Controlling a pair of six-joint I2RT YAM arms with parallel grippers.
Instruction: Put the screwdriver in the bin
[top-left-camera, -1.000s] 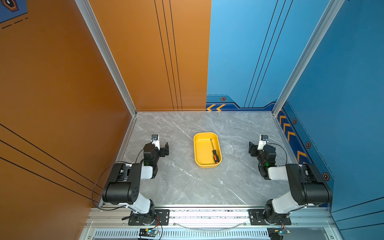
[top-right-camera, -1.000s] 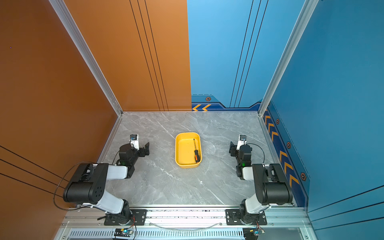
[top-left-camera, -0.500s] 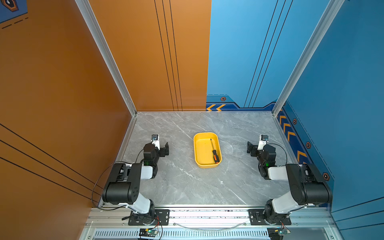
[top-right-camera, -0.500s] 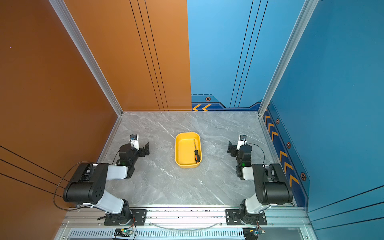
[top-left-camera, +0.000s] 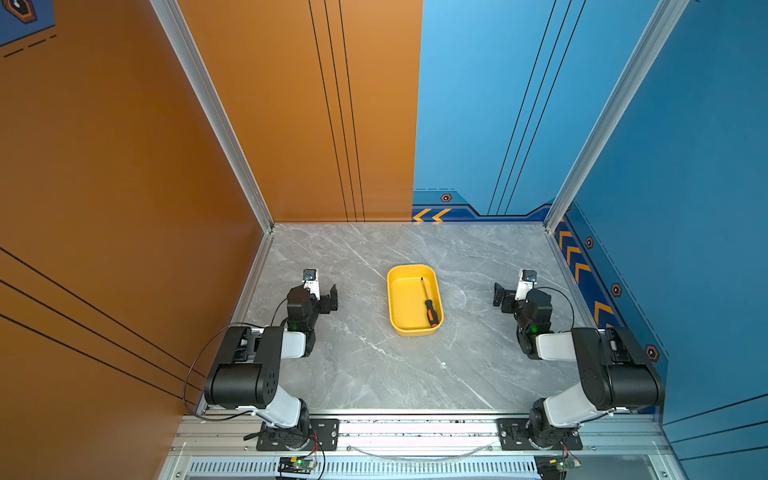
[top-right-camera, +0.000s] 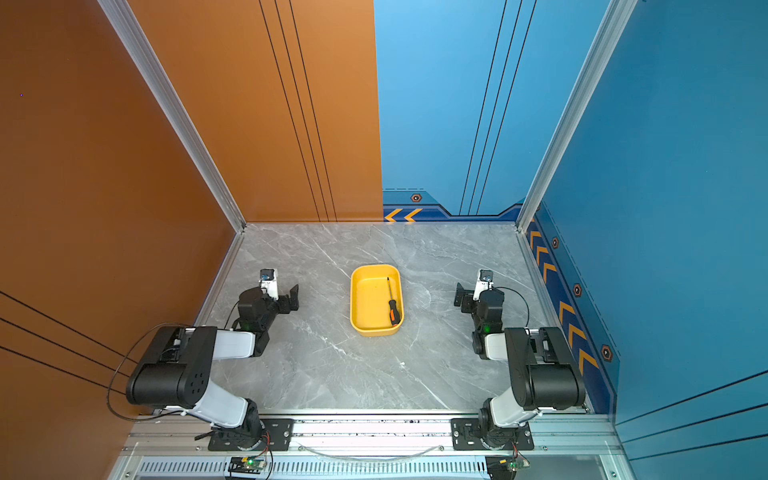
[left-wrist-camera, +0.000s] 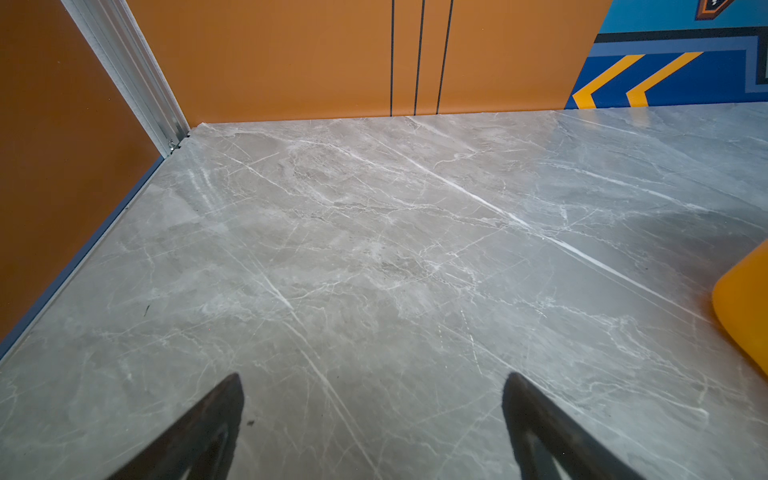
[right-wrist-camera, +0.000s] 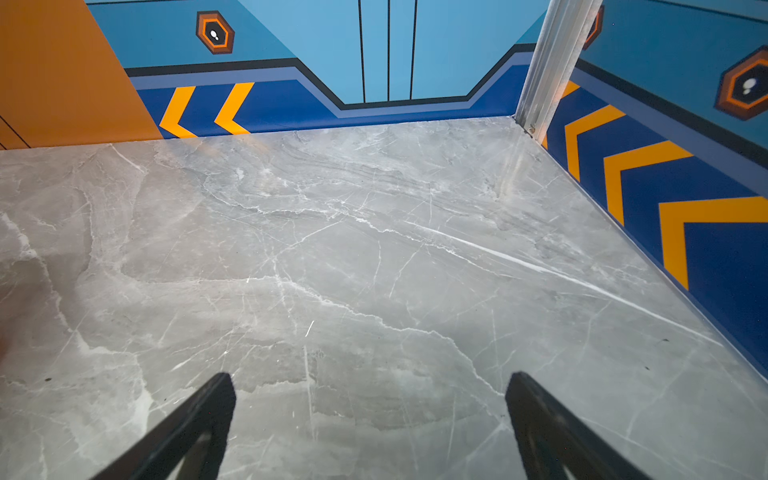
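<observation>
The small screwdriver (top-left-camera: 428, 302) has a thin dark metal shaft and a black handle with orange bands and an orange end. It lies flat inside the shallow yellow plastic bin (top-left-camera: 399, 328), a rounded rectangle with low walls, along its right side, shaft tip toward the back wall and handle toward the front corner. Both top views show it there (top-right-camera: 392, 305), with the bin (top-right-camera: 361, 328) standing near the middle of the grey marble-patterned tabletop (top-left-camera: 374, 365).

In the left wrist view only one rounded corner of the bin (left-wrist-camera: 744, 316) shows, cut off by the picture's edge, and the screwdriver is out of sight. The right wrist view shows neither. Whether the shaft tip touches the bin wall is too small to tell.

The left gripper (top-left-camera: 322, 291) sits to the left of the bin, well apart from it; its two dark fingers (left-wrist-camera: 208, 432) stand wide apart over bare tabletop, holding nothing. The right gripper (top-left-camera: 509, 293) sits to the right of the bin, also well apart, its fingers (right-wrist-camera: 552, 432) spread wide with only the tabletop (right-wrist-camera: 374, 291) between them.
</observation>
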